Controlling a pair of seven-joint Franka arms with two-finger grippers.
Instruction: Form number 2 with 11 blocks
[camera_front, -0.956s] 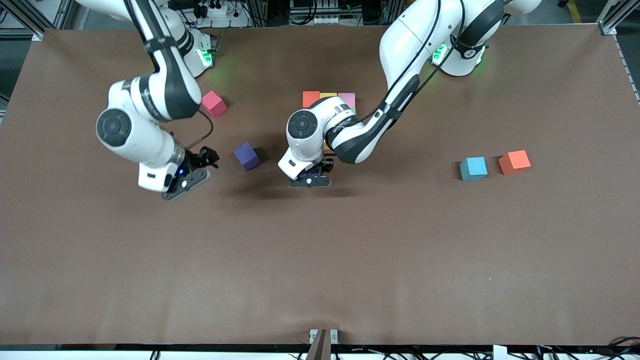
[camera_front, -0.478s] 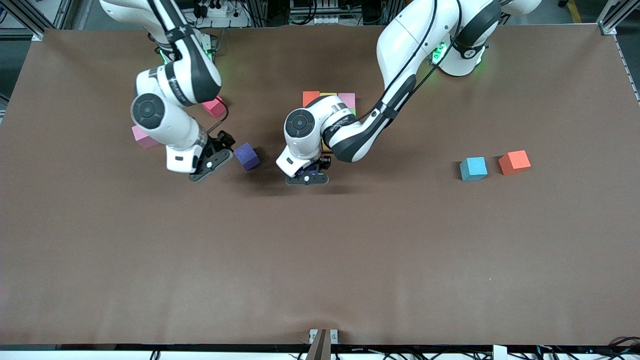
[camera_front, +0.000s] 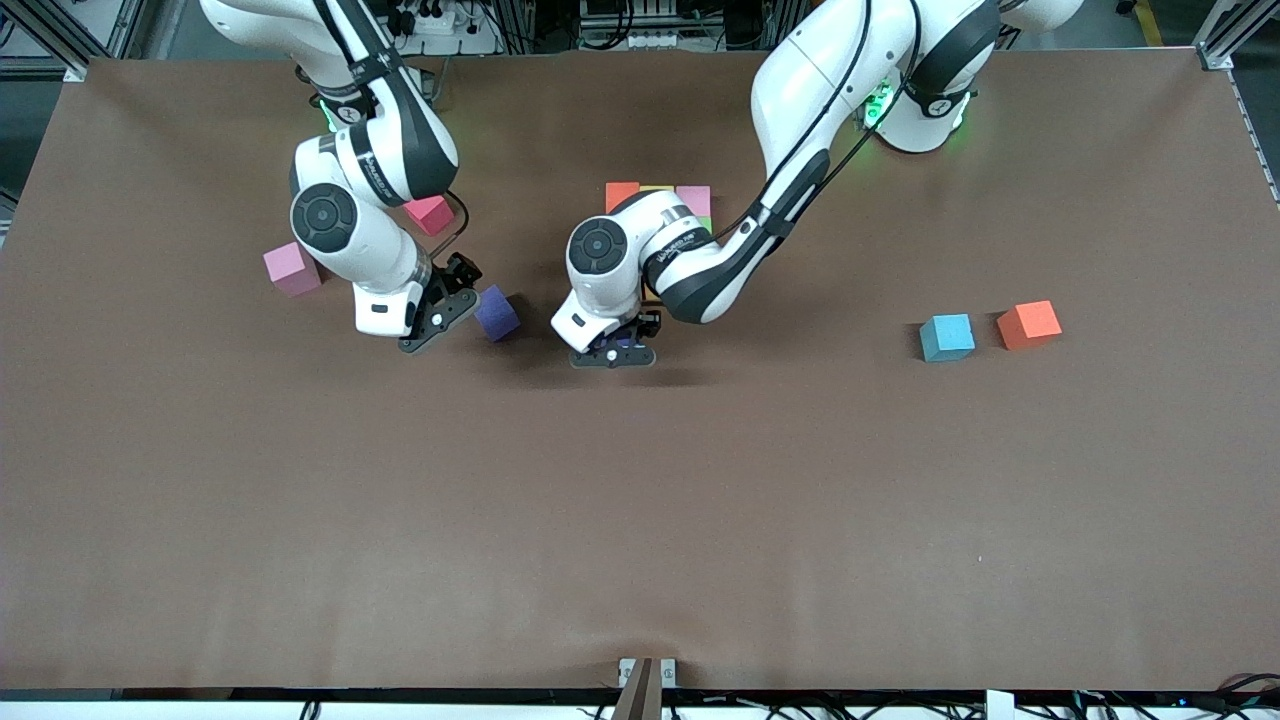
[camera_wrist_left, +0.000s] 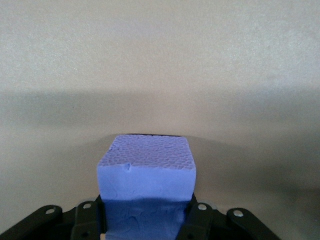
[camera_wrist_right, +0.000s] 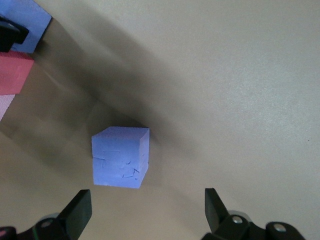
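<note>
Your left gripper (camera_front: 612, 355) is clamped on a purple block (camera_wrist_left: 146, 170) beside the partial 2 (camera_front: 658, 196), pending placement, while the right gripper (camera_front: 436, 318), jaws apart, needs lowering over the second purple block (camera_front: 497, 312).

A brown table (camera_front: 640, 520) with a small bracket (camera_front: 645, 672) at its near edge.

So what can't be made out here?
- Front view: most of the block figure is hidden by the left arm; only its top row and bits of a green and a yellow-orange block below it show.
- Front view: the block in the left gripper is covered by the wrist.
- Left wrist view: the purple block is cut off by the frame edge where the fingers grip it.
</note>
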